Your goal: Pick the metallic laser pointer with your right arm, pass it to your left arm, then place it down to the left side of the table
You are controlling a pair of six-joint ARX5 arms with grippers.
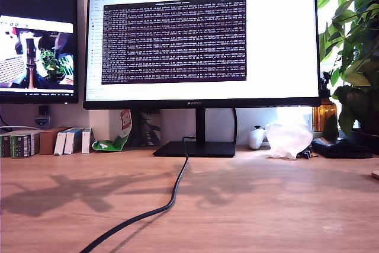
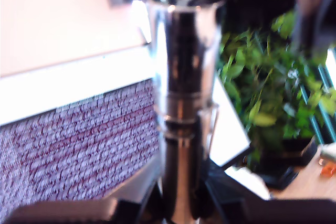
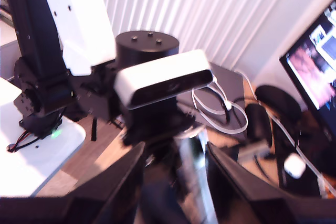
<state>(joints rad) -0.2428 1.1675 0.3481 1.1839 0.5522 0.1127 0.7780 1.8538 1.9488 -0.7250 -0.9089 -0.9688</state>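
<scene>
The metallic laser pointer (image 2: 181,103), a shiny ribbed silver cylinder, stands up close in the first wrist view, rising from my first gripper (image 2: 181,205), which is shut on its lower end. In the second wrist view the same laser pointer (image 3: 197,177) hangs below the first arm's white wrist camera (image 3: 163,82). It lies between the two dark fingers (image 3: 118,184) of my second gripper (image 3: 176,182), which stand apart on either side of it. The exterior view shows not the pointer, only a dark part of an arm in the top-left corner and shadows on the table (image 1: 266,205).
A black cable (image 1: 172,199) runs across the table from the monitor stand (image 1: 195,148). Behind it are a large monitor (image 1: 201,39), small boxes (image 1: 65,140) at the exterior view's left, a white crumpled object (image 1: 289,139) and a plant (image 1: 352,57) at its right.
</scene>
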